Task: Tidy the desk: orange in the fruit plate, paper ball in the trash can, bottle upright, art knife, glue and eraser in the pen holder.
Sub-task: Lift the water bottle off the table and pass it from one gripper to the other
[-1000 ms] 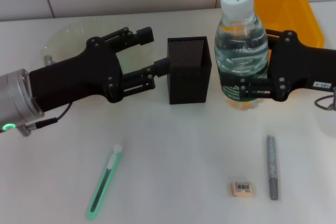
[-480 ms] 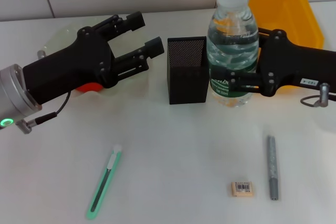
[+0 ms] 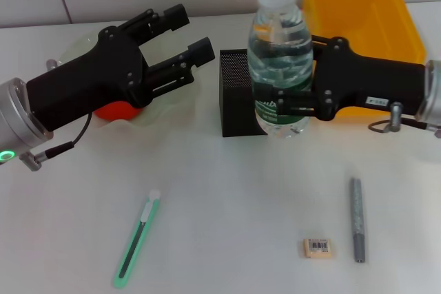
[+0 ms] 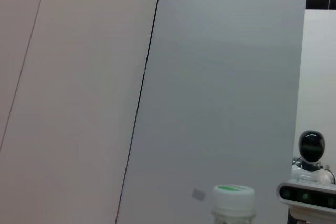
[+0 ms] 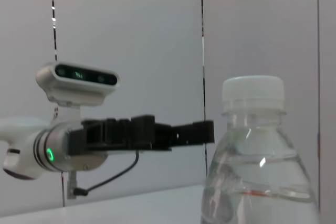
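The water bottle stands upright, white-capped, clamped at its label by the right claw, which reaches in from 3 o'clock. Whether its base rests on the white surface or hangs just above it is hard to tell. The bottle sits in front of the right part of the black mesh pen holder, hiding that side of it. In the right wrist view the bottle fills the near side, with the other arm beyond it.

At 1 o'clock behind the right arm lies the yellow bin. At 10 o'clock the left claw hovers with its fingers spread and nothing between them, above the clear fruit plate, where the orange shows partly under the arm.

Nearer the front edge, the green art knife lies at 7 o'clock, pointing slightly away. The eraser lies at 5 o'clock, just beside the grey glue stick, not touching it.
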